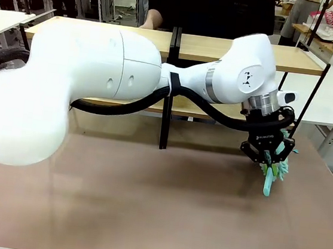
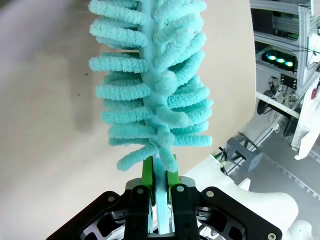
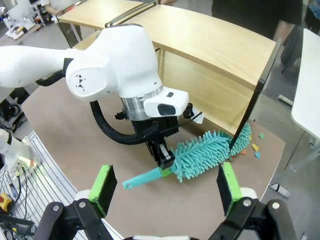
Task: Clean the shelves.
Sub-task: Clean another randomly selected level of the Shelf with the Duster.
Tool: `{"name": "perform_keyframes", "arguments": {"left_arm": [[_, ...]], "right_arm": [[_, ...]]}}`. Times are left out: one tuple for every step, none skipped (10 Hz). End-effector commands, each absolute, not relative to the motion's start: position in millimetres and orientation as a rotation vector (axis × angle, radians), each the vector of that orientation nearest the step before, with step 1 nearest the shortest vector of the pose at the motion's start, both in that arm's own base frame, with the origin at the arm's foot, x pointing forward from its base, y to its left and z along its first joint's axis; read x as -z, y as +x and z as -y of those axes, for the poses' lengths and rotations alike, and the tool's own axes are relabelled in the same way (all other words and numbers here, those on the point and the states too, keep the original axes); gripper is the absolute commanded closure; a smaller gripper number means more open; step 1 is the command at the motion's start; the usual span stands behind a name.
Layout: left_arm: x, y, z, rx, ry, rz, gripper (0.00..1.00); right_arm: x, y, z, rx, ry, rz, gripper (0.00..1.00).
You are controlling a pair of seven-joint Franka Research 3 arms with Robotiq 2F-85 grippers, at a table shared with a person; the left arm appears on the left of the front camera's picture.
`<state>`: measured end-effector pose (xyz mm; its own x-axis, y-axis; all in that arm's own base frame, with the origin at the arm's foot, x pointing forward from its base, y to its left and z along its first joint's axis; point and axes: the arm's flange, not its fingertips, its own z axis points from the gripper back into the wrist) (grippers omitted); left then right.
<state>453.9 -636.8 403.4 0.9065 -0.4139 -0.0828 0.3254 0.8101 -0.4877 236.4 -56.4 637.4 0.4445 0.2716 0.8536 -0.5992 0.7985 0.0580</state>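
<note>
Small white print sat on the black body of the left tool [image 1: 268, 162], too small to read with certainty, and a dark round emblem without letters marked the white joint cap above it; no other writing could be read; the left arm reached from the robot's left across the front of the shelves [image 1: 223, 50], its forearm about level and its wrist bent down near their right end, so that the tool pointed at the bench [image 1: 146, 200]; its green pads were clamped together on the flat teal handle of a fluffy teal duster [image 2: 150, 90]; in the right wrist view the handle's end stuck out on the robot's side and the fluffy head reached to the foot of the shelves' black end frame, low over the bench, contact not clear; the shelves stood across the far half of the bench, light boards on a black frame, with a person [image 1: 209, 9] in dark clothing behind them; the right tool [image 3: 165, 186] hung above with its jaws wide apart and nothing between them
</note>
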Motion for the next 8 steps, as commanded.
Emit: {"name": "perform_keyframes", "arguments": {"left_arm": [[-418.5, 435.1, 604.8, 0.388, -0.536, -0.213, 0.88], [-426.0, 426.0, 589.6, 0.403, -0.504, -0.232, 0.88], [-430.1, 418.0, 574.2, 0.412, -0.441, -0.232, 0.88], [-430.8, 408.9, 556.8, 0.449, -0.411, -0.295, 0.88], [-430.0, 397.4, 539.5, 0.486, -0.38, -0.335, 0.88], [-431.9, 385.4, 521.1, 0.525, -0.393, -0.367, 0.88], [-434.9, 375.9, 507.3, 0.582, -0.428, -0.389, 0.88], [-436.5, 365.6, 496.8, 0.665, -0.462, -0.446, 0.88]], "right_arm": [[-636.3, 237.3, 57.3, -0.568, 0.379, 0.977, 0.0], [-636.3, 237.3, 57.3, -0.568, 0.379, 0.977, 0.0], [-636.3, 237.3, 57.3, -0.568, 0.379, 0.977, 0.0], [-636.3, 237.3, 57.3, -0.568, 0.379, 0.977, 0.0], [-636.3, 237.3, 57.3, -0.568, 0.379, 0.977, 0.0], [-636.3, 237.3, 57.3, -0.568, 0.379, 0.977, 0.0], [-636.3, 237.3, 57.3, -0.568, 0.379, 0.977, 0.0], [-636.3, 237.3, 57.3, -0.568, 0.379, 0.977, 0.0]]}}
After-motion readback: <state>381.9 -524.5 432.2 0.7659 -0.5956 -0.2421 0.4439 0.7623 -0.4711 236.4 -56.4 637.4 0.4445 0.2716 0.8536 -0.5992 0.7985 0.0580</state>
